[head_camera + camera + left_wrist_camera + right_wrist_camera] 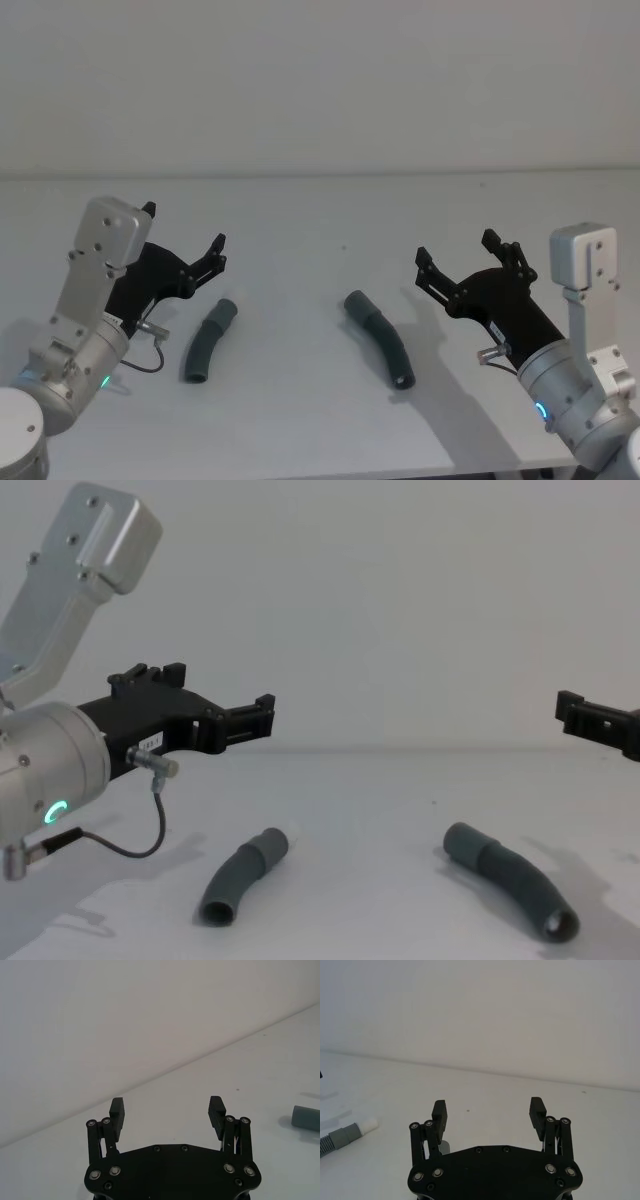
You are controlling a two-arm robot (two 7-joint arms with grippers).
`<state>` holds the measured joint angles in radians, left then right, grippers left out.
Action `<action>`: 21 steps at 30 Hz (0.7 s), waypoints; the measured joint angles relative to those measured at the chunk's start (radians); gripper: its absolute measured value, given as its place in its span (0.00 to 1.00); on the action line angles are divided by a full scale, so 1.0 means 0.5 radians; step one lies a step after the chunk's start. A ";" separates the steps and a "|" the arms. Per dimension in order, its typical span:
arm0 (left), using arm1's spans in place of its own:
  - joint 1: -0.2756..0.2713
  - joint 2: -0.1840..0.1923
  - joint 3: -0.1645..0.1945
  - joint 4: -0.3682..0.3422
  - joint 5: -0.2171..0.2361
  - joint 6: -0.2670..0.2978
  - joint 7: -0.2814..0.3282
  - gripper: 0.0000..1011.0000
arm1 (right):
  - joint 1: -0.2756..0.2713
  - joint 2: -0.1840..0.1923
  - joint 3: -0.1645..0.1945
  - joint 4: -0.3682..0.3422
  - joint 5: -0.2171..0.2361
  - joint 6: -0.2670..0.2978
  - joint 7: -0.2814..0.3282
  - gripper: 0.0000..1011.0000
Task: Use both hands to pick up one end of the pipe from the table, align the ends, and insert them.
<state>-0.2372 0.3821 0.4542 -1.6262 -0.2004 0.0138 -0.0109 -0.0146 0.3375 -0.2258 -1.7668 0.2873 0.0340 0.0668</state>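
Note:
Two dark grey curved pieces of the pipe lie on the white table (300,210). The left piece (208,340) (240,875) rests just below and in front of my left gripper (184,228) (167,1105), which hovers open and empty above the table. The right piece (380,338) (510,878) lies left of my right gripper (456,248) (488,1106), also open and empty; its near end is an open cuff (560,925). In the right wrist view a piece (340,1137) with a white tip (368,1125) shows far off. A grey cuff (306,1117) shows in the left wrist view.
A plain light wall rises behind the table's far edge (320,175). One finger (575,712) of the right gripper enters the chest view at its right edge. A thin cable (150,825) loops under the left wrist.

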 joint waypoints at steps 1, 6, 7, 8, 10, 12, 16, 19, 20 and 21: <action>0.000 0.000 0.000 0.000 0.000 0.000 0.000 0.99 | 0.000 0.000 0.000 0.000 0.000 0.000 0.000 0.99; 0.000 0.000 0.000 0.000 0.000 0.000 0.000 0.99 | 0.000 0.000 0.000 0.000 0.000 0.000 0.000 0.99; 0.000 0.000 0.000 0.000 0.000 0.000 0.000 0.99 | 0.000 0.000 0.000 0.000 0.000 0.000 0.000 0.99; 0.000 0.000 0.000 0.000 0.000 0.000 0.000 0.99 | 0.000 0.000 0.000 0.000 0.000 0.000 0.000 0.99; 0.000 0.000 0.000 0.000 0.000 0.000 0.000 0.99 | 0.000 0.000 0.000 0.000 0.000 0.000 0.000 0.99; 0.000 0.000 0.000 0.000 0.000 0.000 0.000 0.99 | 0.000 0.000 0.000 0.000 0.000 0.000 0.000 0.99; 0.000 0.000 0.000 0.000 0.000 0.000 0.000 0.99 | 0.000 0.000 0.000 0.000 0.000 0.000 0.000 0.99; 0.000 0.000 0.000 0.000 0.000 0.000 0.000 0.99 | 0.000 0.000 0.000 0.000 0.000 0.000 0.000 0.99; 0.000 0.000 0.000 0.000 0.000 0.000 0.000 0.99 | 0.000 0.000 0.000 0.000 0.000 0.000 0.000 0.99; 0.000 0.000 0.000 0.000 0.000 0.000 0.000 0.99 | 0.000 0.000 0.000 0.000 0.000 0.000 0.000 0.99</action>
<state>-0.2372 0.3821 0.4542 -1.6262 -0.2004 0.0139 -0.0109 -0.0146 0.3375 -0.2258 -1.7667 0.2874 0.0340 0.0668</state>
